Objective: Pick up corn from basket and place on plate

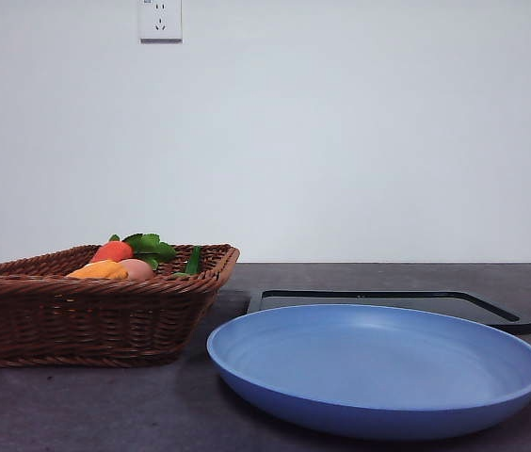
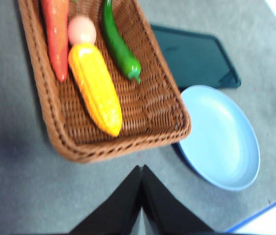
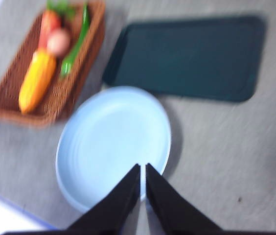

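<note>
one corn point(image 2: 95, 88) in one basket point(image 2: 152, 105), one empty plate point(image 3: 113, 144), left gripper point(image 2: 141, 172) and right gripper point(image 3: 143, 170) pressed together

In the front view, the braided rim of the brown woven wicker basket point(image 1: 96, 311) is hiding most of the ridged orange-yellow corn cob point(image 1: 98, 271). The round light-blue plastic plate point(image 1: 378, 372) is covering the near part of the flat black rectangular tray point(image 1: 491, 315). The right wrist view is showing everything blurred.
</note>
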### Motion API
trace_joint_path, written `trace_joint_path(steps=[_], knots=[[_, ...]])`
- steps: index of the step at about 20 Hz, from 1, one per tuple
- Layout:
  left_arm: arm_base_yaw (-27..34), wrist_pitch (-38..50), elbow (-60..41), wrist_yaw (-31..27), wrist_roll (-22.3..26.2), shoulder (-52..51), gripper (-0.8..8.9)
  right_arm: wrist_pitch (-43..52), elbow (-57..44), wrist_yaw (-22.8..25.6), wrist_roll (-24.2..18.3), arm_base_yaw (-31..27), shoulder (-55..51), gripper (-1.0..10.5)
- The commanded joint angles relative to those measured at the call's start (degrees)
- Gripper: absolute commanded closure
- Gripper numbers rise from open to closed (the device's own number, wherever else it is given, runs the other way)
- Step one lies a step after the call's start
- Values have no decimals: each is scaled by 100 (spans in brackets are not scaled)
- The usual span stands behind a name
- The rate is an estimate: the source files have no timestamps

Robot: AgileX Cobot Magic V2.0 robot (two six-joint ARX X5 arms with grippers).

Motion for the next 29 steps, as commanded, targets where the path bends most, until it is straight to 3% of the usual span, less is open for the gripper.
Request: trace_joint_path(steps=[1,3,6,8,13,19,23,29], knots=[[11,13,146,15,157,98,809,17,109,-4,-210,166,162,944],[11,22,146,13,146,136,745,42,109,4,-210,219,236,898],[11,61,146,13,131,184,469,157,109,22,-164,227,267,635],[11,96,146,13,92,203,392,166,109,-4,-131,232,310,603],[11,122,155,17,87,310,393,195,114,-24,-125,310,778,603],[11,125,186,15,28,321,395,745,114,37,-37,789,2011,603],[11,125,186,15,4,321,395,1161,116,601,-63,1152,3021,604],[11,125,186,15,4,323,396,1725,116,745,-149,1434,4295,625]])
